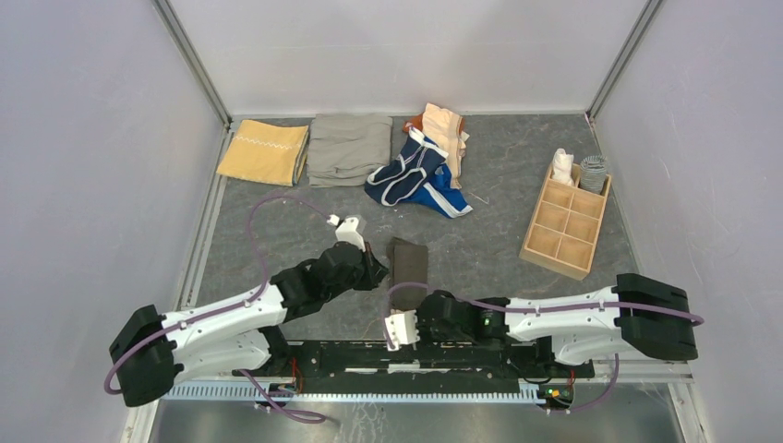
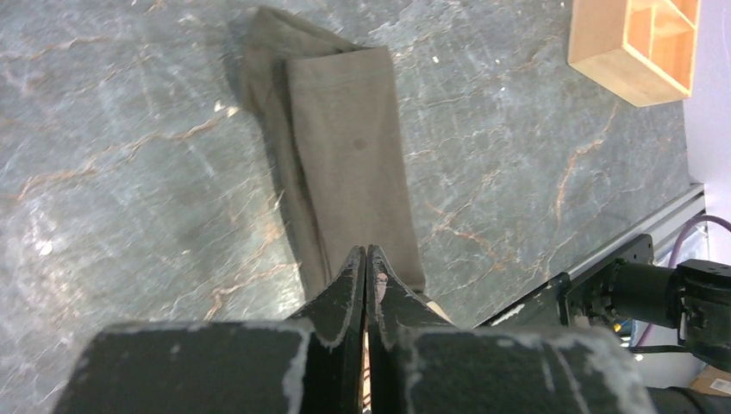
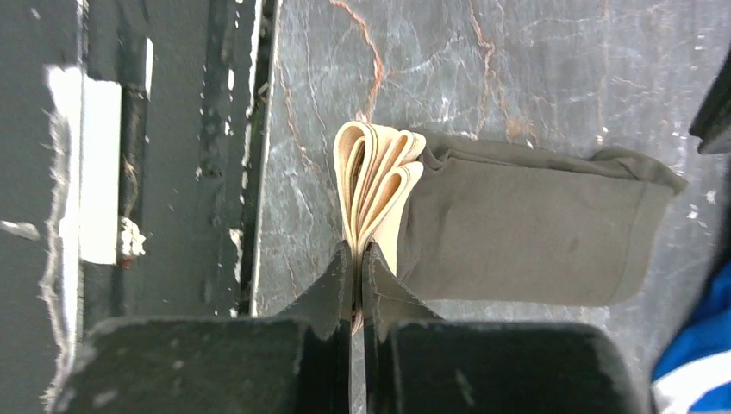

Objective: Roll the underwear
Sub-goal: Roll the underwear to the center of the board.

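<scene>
The dark grey-brown underwear (image 1: 411, 258) lies folded into a long narrow strip near the table's front middle. Its tan waistband (image 3: 375, 172) is bunched in folds at the near end. My right gripper (image 3: 358, 252) is shut on the edge of those tan folds, with the strip (image 3: 526, 228) running off to the right. My left gripper (image 2: 365, 254) is shut and empty above the table, off the left side of the strip, and the strip (image 2: 353, 155) stretches away from it. In the top view only the right gripper is at the near end; the left gripper (image 1: 381, 274) is beside the strip's middle.
Navy, bright blue and peach underwear (image 1: 415, 175) lie piled at the back middle. A mustard-yellow cloth (image 1: 265, 152) and a grey-khaki cloth (image 1: 349, 148) lie folded at the back left. A wooden compartment tray (image 1: 563, 226) at the right holds two rolls (image 1: 563, 166) at its far end.
</scene>
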`<move>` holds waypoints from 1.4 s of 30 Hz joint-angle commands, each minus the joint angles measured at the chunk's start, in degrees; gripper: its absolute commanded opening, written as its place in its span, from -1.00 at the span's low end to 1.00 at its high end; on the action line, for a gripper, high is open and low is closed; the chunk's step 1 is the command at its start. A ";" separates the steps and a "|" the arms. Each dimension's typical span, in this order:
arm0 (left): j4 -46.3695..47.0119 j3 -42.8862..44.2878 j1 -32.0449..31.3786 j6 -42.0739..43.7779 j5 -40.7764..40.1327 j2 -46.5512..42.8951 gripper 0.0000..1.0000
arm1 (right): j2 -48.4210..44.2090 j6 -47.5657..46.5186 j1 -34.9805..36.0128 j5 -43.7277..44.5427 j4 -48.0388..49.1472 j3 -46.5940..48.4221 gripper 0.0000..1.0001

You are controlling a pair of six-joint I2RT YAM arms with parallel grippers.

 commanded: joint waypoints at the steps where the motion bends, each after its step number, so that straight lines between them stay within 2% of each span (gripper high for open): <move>1: -0.18 -3.96 0.12 -4.06 -2.63 -5.26 -0.93 | 3.17 6.27 -3.22 -10.48 -8.55 6.50 -0.99; 10: -8.04 -7.76 0.13 -9.38 -9.38 -17.65 -0.96 | 6.33 10.22 -8.68 -21.36 -11.63 10.73 -1.00; 18: -14.94 -7.82 0.11 -9.75 -13.94 -26.81 -0.95 | 10.02 13.89 -13.09 -29.34 -11.63 12.61 -1.00; 28: -12.68 -6.74 0.12 -6.10 -10.01 -25.10 -0.96 | 12.77 19.54 -21.24 -37.13 -8.39 12.75 -1.00; 35: -7.47 -6.24 0.12 -1.77 -4.84 -22.81 -0.96 | 15.84 20.30 -26.92 -44.00 -7.03 13.85 -1.00; 42: -5.86 -5.15 0.11 0.45 -2.20 -19.78 -0.96 | 19.95 21.00 -32.07 -46.78 -7.72 15.95 -1.00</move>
